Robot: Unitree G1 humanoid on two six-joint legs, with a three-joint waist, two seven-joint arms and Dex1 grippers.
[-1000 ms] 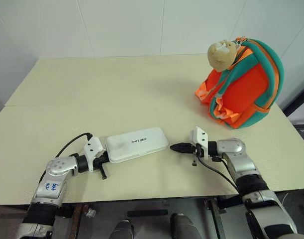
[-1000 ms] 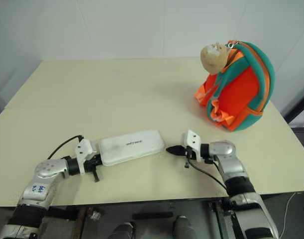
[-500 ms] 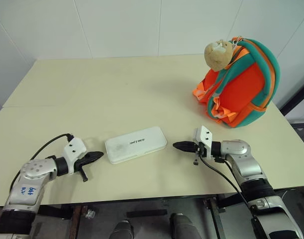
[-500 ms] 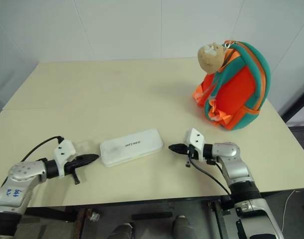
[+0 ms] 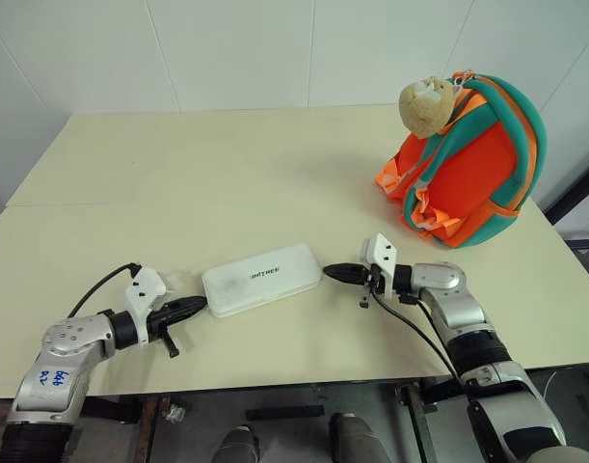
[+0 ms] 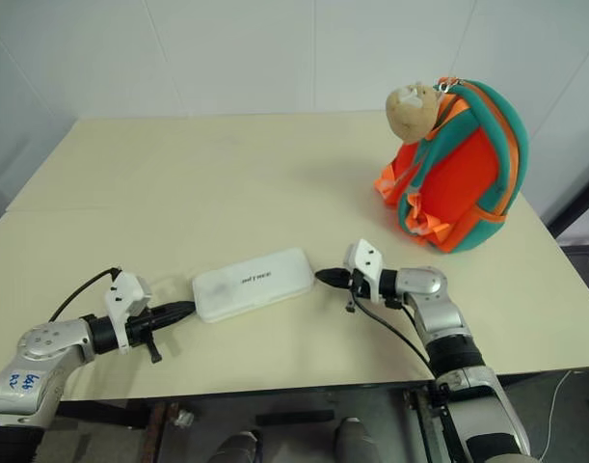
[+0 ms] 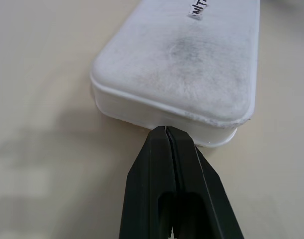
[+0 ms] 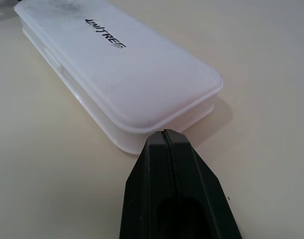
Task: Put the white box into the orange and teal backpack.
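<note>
White box [image 5: 262,279], a flat rounded plastic case, lies on the cream worktop [image 5: 227,183] between both claws; it looks rigid, light and slick, best pinched end to end. Orange and teal backpack [image 5: 477,164] stands well apart, its opening hidden. Left wrist view: left claw [image 7: 165,130] closed, empty, at one short end. Right wrist view: right claw [image 8: 164,132] closed at the other.

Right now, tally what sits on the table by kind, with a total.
Box: 1
Backpack: 1
Plush toy, on the backpack: 1
Total: 3
</note>
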